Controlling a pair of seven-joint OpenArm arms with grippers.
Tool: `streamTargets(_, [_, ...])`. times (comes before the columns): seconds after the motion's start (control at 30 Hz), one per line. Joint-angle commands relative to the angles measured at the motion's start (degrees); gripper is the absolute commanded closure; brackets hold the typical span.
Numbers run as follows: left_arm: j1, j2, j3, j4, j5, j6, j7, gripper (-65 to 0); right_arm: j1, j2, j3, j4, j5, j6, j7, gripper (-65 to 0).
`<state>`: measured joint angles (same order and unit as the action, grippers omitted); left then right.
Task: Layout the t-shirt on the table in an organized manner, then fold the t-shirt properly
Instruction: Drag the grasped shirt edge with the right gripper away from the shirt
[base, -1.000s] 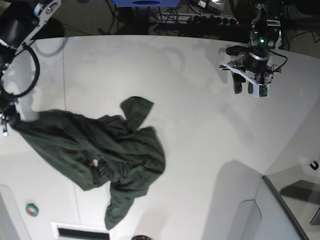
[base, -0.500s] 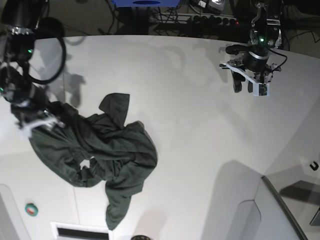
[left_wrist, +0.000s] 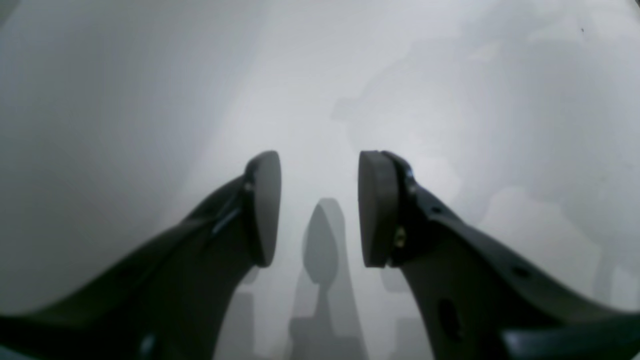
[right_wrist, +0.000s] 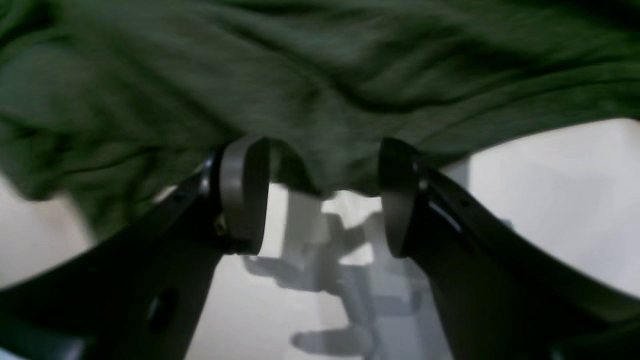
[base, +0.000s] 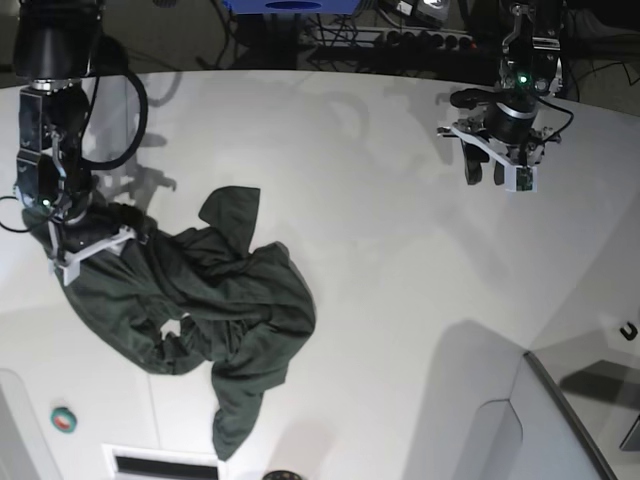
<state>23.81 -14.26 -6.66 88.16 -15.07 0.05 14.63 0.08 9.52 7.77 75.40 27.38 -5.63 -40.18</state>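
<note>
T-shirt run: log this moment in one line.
t-shirt: crumpled on table | right gripper: open at its edge | left gripper: open, empty, apart

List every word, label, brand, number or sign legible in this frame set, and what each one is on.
None can be read.
The t-shirt is plain, with no print showing.
The table shows no lettering.
The small round green-and-red item at the table's near edge is too small to show any marking.

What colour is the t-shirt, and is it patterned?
Dark green, plain and unprinted t-shirt; the right wrist view shows it best.
</note>
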Motion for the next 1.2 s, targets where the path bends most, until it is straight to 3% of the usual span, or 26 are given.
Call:
streamTargets(0.0, [0.0,-0.4,-0.2,1.0,0.0,0.3,-1.2,-25.0,1.3,0.5,0.2,0.0,-0.3,-0.2,0.9,-32.6])
streamTargets(0.17, [-0.1,-0.4,-0.2,0.9,0.0,0.3,-1.2,-25.0,3.8,0.5,0.2,-4.8,-4.9,0.0,1.0,-30.3])
streamTargets(0.33, [-0.2,-0.6,-0.2,0.6,0.0,0.3,-1.2,-25.0,4.6,0.6,0.4,-6.1,-6.0,0.0,1.0,-0.3])
streamTargets(0.57, [-0.2,-0.6,-0.2,0.6,0.0,0.3,-1.2,-25.0,6.6,3.3,1.0,-6.1,-6.1,-0.8,0.9,-0.6])
streamTargets(0.63, [-0.2,-0.6,-0.2,0.6,0.0,0.3,-1.2,-25.0,6.7,3.7,3.2,-6.1,-6.1,-3.4,0.7,-0.8])
streamTargets(0.77, [-0.1,-0.6,-0.3,0.5,0.0,0.3,-1.2,-25.0,6.6,3.6,4.3,-5.9,-5.9,-6.7,0.5,-4.2])
streamTargets(0.93, [-0.3,-0.5,-0.2,0.5,0.0,0.3,-1.2,-25.0,3.5,1.6,4.8,0.3,-5.7,-6.7,0.7,-30.2])
streamTargets(1.03, [-0.3,-0.6,-0.2,0.5,0.0,0.3,-1.2,-25.0,0.3,-0.7,5.0,8.1,-4.4,-5.9,0.9,-41.6])
streamTargets(1.17, [-0.1,-0.6,-0.2,0.5,0.0,0.3,-1.2,-25.0,-2.8,-6.8,15.2,9.9,7.0,-3.2,0.9,-41.7])
